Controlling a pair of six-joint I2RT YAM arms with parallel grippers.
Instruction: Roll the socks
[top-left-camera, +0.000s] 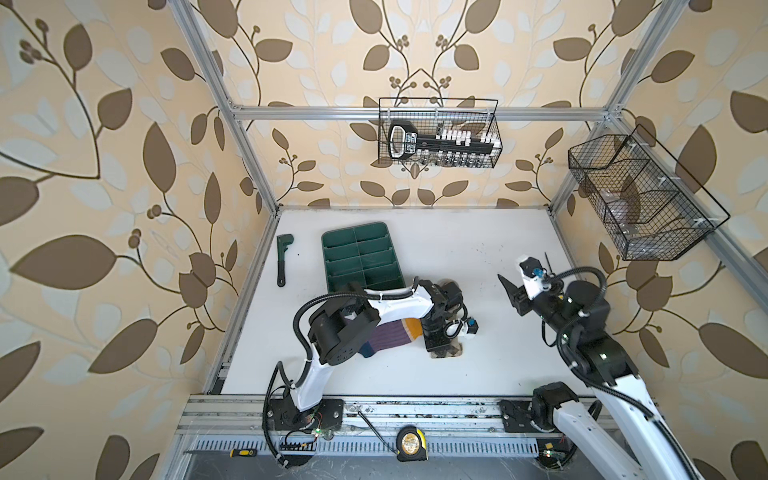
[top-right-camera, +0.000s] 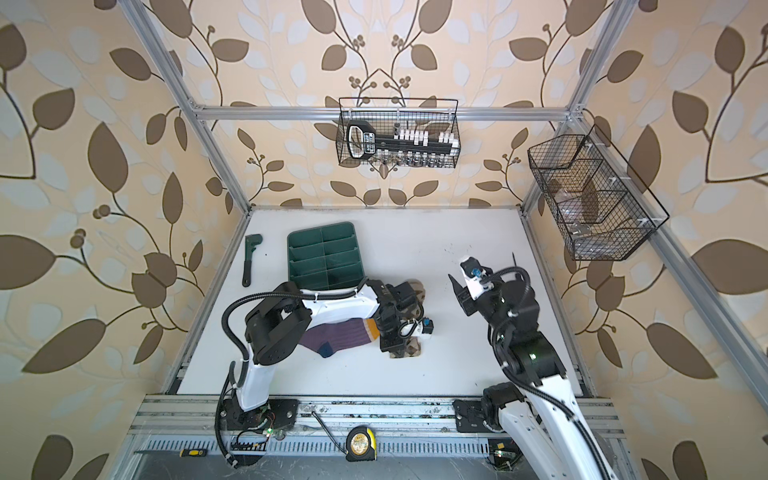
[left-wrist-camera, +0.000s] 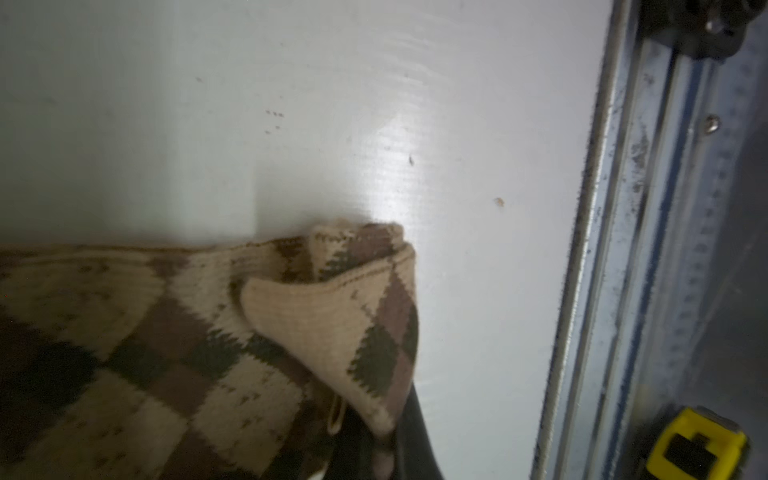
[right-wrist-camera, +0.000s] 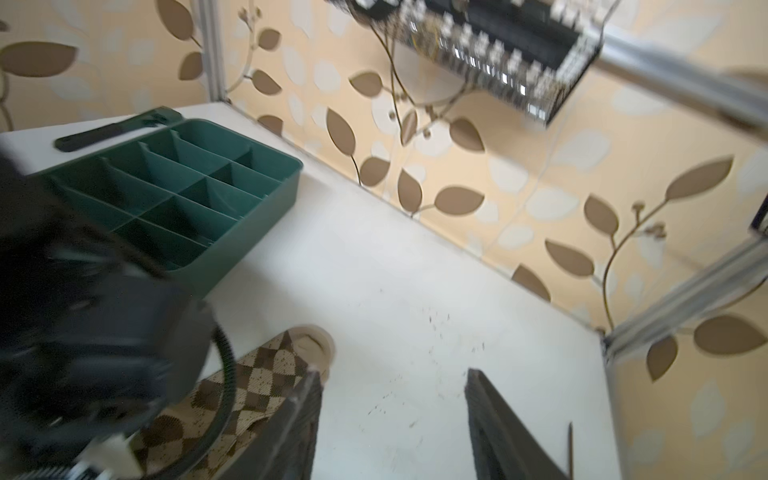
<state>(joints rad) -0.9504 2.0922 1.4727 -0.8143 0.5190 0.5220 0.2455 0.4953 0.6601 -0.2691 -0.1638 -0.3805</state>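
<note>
White table (top-left-camera: 415, 249) carries 2 socks toward its front. Nearest, the left gripper (top-left-camera: 439, 347) is clamped on the near end of the argyle sock (top-left-camera: 448, 354), whose length runs 6 to 12 o'clock. The purple sock (top-left-camera: 386, 338) lies crosswise at its 9. The right gripper (right-wrist-camera: 395, 376), half-parted and empty, hovers well apart at 2 o'clock.

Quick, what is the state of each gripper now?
Left gripper: closed, pinching the argyle sock.
Right gripper: open, holding nothing.
</note>
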